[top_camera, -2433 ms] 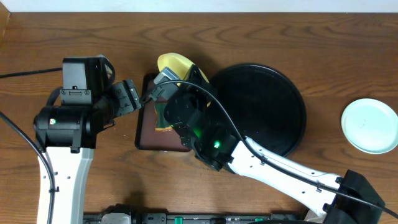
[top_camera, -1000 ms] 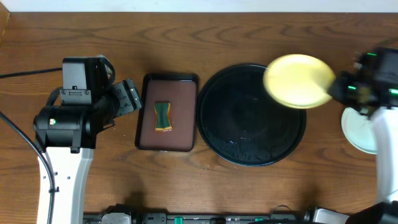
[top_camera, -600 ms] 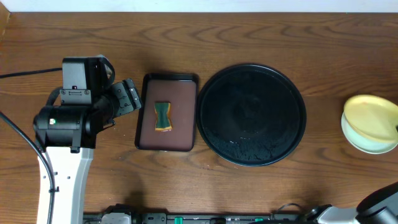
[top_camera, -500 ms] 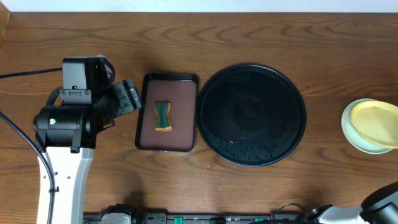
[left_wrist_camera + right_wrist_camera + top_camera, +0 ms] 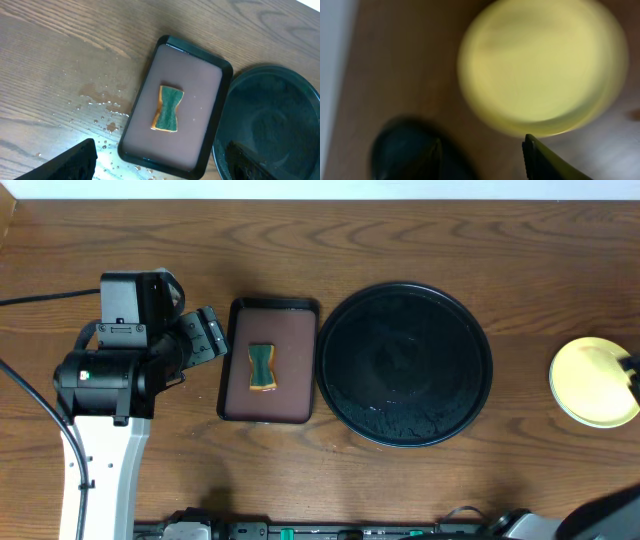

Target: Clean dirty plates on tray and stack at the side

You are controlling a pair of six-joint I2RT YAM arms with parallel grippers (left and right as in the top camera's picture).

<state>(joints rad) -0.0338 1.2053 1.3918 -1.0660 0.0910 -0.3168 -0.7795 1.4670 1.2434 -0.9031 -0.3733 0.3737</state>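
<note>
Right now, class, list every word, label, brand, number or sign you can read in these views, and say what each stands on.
None can be read. The yellow plate, black tray, brown tray, sponge and left arm show no lettering. The right wrist view is too blurred to show any.

The yellow plate (image 5: 542, 67) looks blurred, edges smeared.

A robot lab bench: a mounted arm (image 5: 100, 375) and loose cable (image 5: 45, 297) on a wooden table (image 5: 400, 480).
</note>
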